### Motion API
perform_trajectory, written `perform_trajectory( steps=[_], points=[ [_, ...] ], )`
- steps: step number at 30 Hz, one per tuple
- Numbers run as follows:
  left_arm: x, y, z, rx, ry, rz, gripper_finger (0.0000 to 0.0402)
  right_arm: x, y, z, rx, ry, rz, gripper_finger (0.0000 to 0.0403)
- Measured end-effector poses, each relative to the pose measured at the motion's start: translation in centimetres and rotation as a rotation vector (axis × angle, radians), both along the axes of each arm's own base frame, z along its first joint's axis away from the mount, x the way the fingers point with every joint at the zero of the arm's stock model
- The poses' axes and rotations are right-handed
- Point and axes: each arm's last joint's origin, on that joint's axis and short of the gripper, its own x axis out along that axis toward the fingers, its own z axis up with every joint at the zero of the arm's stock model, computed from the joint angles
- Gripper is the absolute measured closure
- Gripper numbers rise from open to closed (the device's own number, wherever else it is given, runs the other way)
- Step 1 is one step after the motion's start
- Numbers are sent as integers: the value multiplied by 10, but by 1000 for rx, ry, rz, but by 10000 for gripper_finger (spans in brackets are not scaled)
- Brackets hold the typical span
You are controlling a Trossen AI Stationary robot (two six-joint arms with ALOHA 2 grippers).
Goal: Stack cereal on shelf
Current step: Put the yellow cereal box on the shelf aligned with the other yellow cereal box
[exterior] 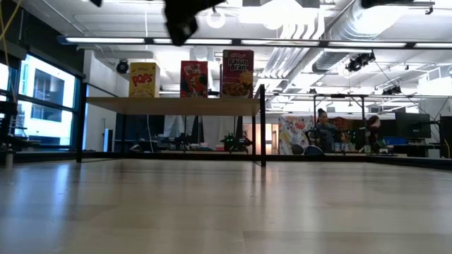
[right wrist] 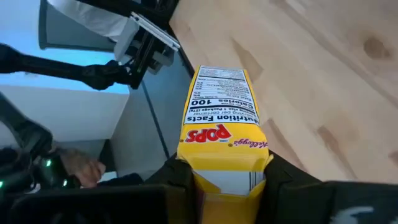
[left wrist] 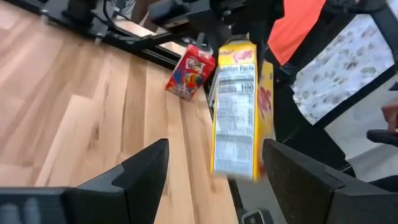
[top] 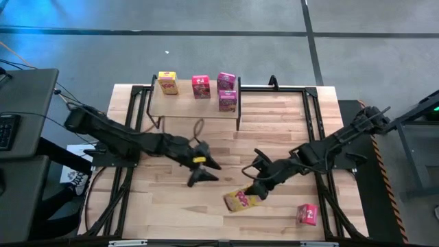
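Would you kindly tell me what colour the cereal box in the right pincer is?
Yellow, with a red logo; the cereal box shows best in the right wrist view.

Glossy printed cardboard cereal (right wrist: 222, 155), light smooth-wood shelf (top: 194, 104) on black metal legs.

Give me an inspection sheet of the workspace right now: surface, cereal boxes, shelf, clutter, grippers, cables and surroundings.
Surface: light wood plank tabletop, no spills seen.
Job's things: low wood-topped shelf with black metal legs carries one yellow cardboard cereal box and three pink cardboard cereal boxes, two of them one behind the other. A second yellow box is in the right gripper. A last pink box stands on the table near the front right corner.
Clutter: nothing seen.
Grippers: left gripper open and empty, mid-table; right shut on the second yellow box.
Cables: thin loop by the left arm.
Surroundings: person at desks behind the table.
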Motion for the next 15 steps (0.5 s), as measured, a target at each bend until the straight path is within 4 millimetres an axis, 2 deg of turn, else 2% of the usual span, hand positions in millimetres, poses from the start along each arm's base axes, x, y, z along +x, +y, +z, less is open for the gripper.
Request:
perform_trajectory(
  steps=[8,15],
  points=[
    [45,-17,-5,-55,35,-145,151,11,-1,-13,-62,12,60,329],
    [69,-24,-18,-99,100,-158,151,13,-1,-12,-90,-19,64,329]
  ],
)
